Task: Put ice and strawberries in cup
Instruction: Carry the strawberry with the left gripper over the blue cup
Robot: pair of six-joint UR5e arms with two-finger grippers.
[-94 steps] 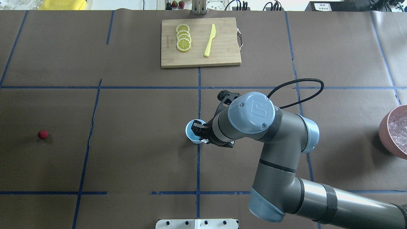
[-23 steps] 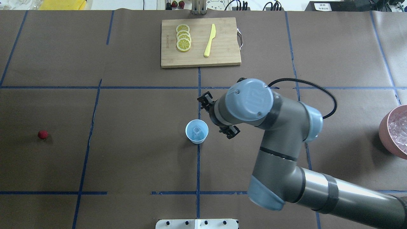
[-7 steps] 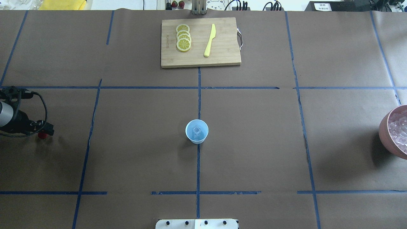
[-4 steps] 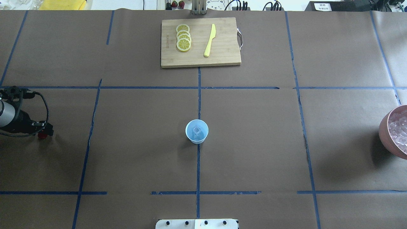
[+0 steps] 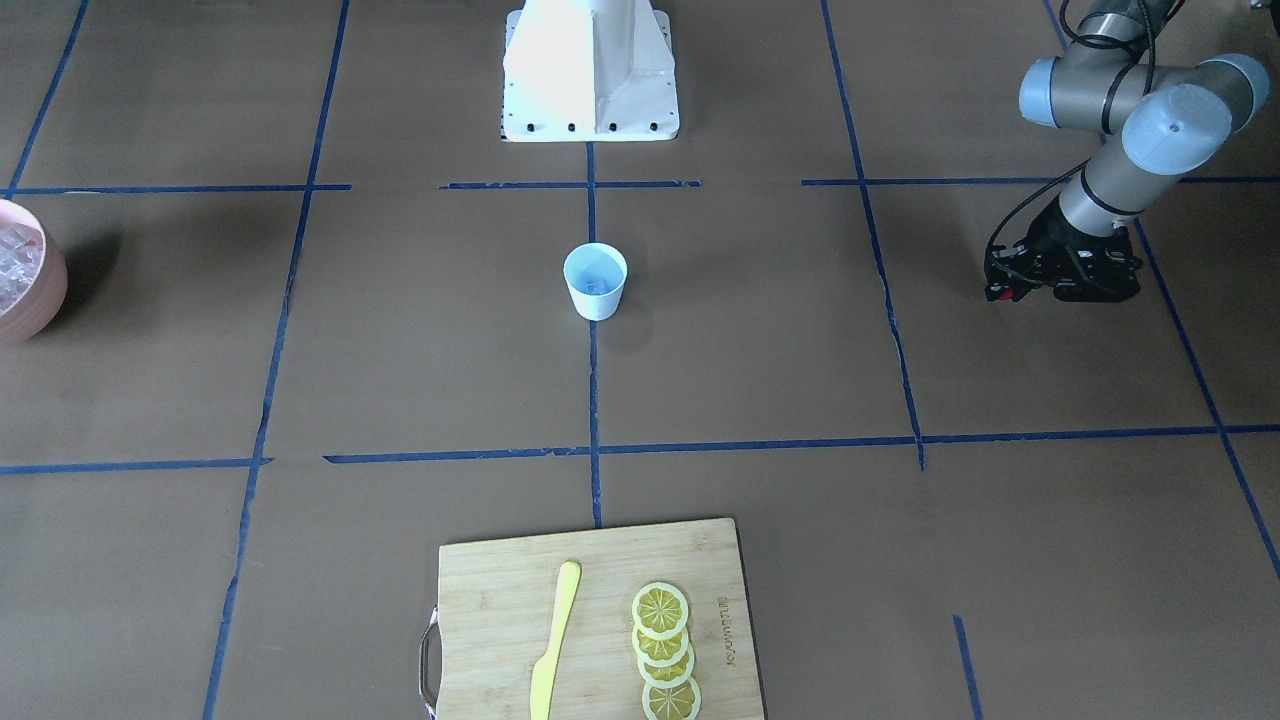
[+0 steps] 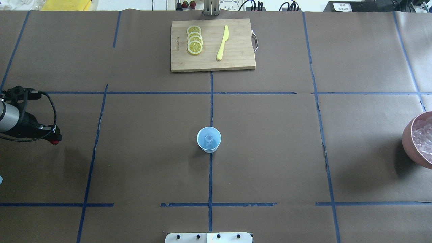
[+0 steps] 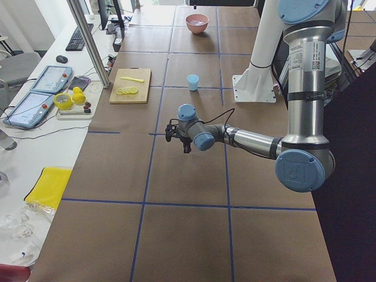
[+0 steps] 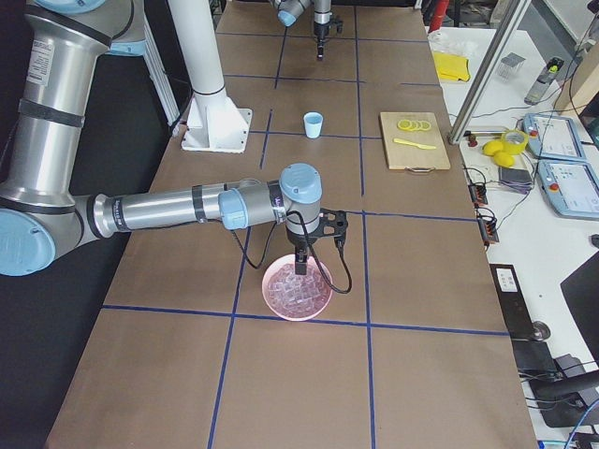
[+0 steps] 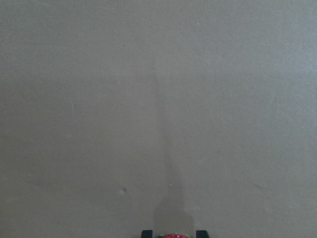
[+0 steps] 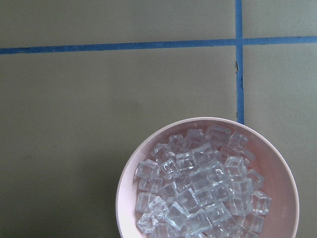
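Observation:
The cup (image 6: 209, 139), white with a pale blue inside, stands at the table's middle and holds one ice cube (image 6: 209, 137). At the table's left end my left gripper (image 6: 55, 139) is shut on the small red strawberry (image 6: 54, 142), held just above the paper. The left wrist view shows the strawberry (image 9: 173, 236) between the fingertips (image 9: 146, 233). More ice (image 10: 203, 191) fills the pink bowl (image 10: 130, 171). My right gripper (image 8: 299, 268) hangs over that bowl; I cannot tell whether it is open or shut.
A wooden cutting board (image 6: 236, 60) at the far side carries lemon slices (image 6: 194, 40) and a yellow knife (image 6: 222, 43). The pink bowl (image 6: 407, 135) sits at the right edge. The robot's white base (image 5: 590, 70) is at the near side.
The right arm left the cup with an ice cube in it and swung away to the bowl. The left gripper closed on the strawberry and has shifted right with it.

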